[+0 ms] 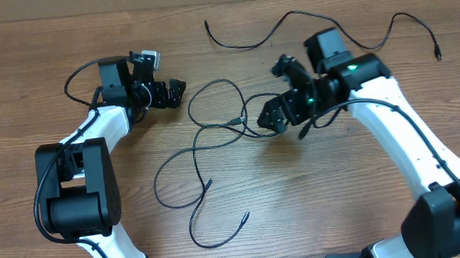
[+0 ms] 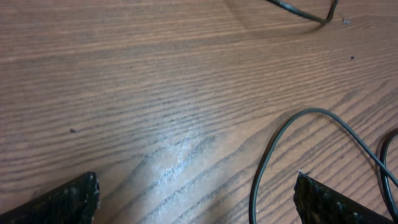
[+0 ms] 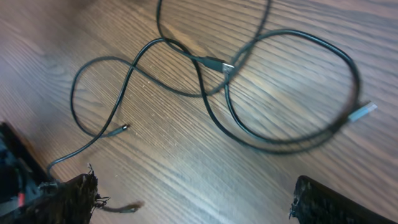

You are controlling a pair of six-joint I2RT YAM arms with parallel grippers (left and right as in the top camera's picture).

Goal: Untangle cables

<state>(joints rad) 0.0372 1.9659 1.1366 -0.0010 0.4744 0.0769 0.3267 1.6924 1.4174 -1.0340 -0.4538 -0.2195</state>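
Bright, even light from above in the overhead view, sharp except for the moving right arm. Thin, soft shadows right beside the cables. Pale shiny patch on the wooden table in the left wrist view. Blurry top-left corner and fuzzy near edge in the right wrist view.

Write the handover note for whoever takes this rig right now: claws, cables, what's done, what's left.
Left claw: open, empty, just left of the tangle.
Right claw: open, empty, at the tangle's right edge.
Cables: one cable lies by itself at the far side of the table. The tangle of looped, crossing cables sits mid-table.
Done: the far cable looks separate from the rest.
Left: pull the crossing cables in the middle apart. Nothing is gripped yet.
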